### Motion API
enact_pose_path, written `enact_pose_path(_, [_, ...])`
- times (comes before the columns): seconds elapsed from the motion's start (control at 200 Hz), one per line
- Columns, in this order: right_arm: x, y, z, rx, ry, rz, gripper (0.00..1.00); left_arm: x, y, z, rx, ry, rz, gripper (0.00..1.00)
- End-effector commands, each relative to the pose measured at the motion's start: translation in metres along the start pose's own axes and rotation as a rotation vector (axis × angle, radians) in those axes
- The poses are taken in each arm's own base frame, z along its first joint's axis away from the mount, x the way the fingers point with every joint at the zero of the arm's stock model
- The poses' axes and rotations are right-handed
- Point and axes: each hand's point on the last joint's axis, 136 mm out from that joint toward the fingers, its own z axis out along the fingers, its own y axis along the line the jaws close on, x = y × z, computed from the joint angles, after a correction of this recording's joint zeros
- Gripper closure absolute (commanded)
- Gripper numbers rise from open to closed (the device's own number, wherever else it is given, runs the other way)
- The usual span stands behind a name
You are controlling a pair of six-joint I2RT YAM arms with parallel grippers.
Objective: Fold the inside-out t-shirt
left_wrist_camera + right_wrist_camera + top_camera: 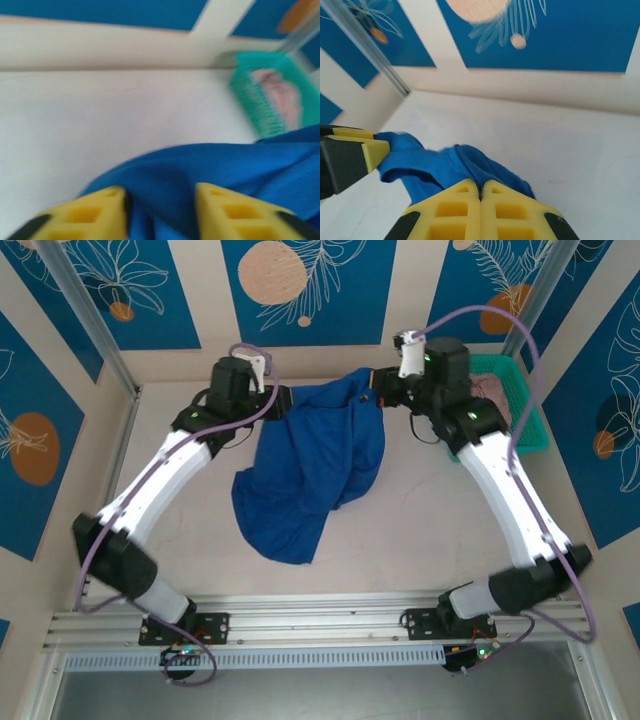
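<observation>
- My left fingers [235, 215] are just left of the middle of the desk [420, 530]. They stand apart, and a fold of blue cloth runs through the gap. As far as I can judge, they are around the cloth but not pinching it.
- That corner needs care. With the left fingers this wide, that side of the top edge could slide out and sag, so I would want a proper pinch there before any fold.
- The t-shirt [310, 480] sits between my two wrists at the back of the desk. Its top edge is bunched up between my fingers, and the rest trails towards me in a rumpled heap on the desk. I take it I am holding it this way to lift and spread it, because it is far from flat and no fold has been made yet.
- My right fingers [462, 200] are pressed together and clamped on the cloth, which bulges out just past their tips. This grip anchors the shirt.
- The teal basket [533, 420], far right, holds a pink garment [495, 390]. It sits close beside my right wrist, so I should pull away from it.
</observation>
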Motion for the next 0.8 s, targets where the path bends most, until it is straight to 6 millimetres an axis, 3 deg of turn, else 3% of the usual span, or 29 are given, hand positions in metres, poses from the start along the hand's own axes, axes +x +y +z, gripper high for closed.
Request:
enact_pose_path(0.0, [-0.016,0.018,0.011,-0.1,-0.016,0.064,1.0,0.013,0.036,0.019,-0.138,0.075,0.025,0.43])
enact_pose_path(0.07, [-0.004,0.015,0.028,-0.096,0.019,0.081,1.0,0.048,0.028,0.019,-0.07,0.096,0.018,0.35])
enact_pose_path(0.145, [0.012,0.003,0.047,-0.072,0.078,0.104,1.0,0.082,0.009,0.002,0.035,0.056,0.008,0.22])
enact_pose_path(0.255, [0.03,-0.009,0.066,-0.066,0.145,0.136,1.0,0.132,-0.032,-0.01,0.163,0.035,0.071,0.17])
enact_pose_path(0.35, [0.039,-0.016,0.075,-0.074,0.174,0.171,1.0,0.166,-0.07,0.008,0.218,0.091,0.199,0.17])
enact_pose_path(0.43, [0.04,-0.021,0.075,-0.087,0.177,0.199,1.0,0.191,-0.089,0.032,0.213,0.154,0.322,0.18])
enact_pose_path(0.58, [0.033,-0.038,0.068,-0.059,0.169,0.207,1.0,0.225,-0.085,0.06,0.139,0.248,0.448,0.19])
enact_pose_path(0.715, [0.027,-0.065,0.062,0.022,0.155,0.186,1.0,0.23,-0.064,0.059,0.054,0.267,0.493,0.18])
enact_pose_path(0.795, [0.03,-0.1,0.063,0.136,0.159,0.164,1.0,0.226,-0.054,0.047,0.017,0.261,0.496,0.18])
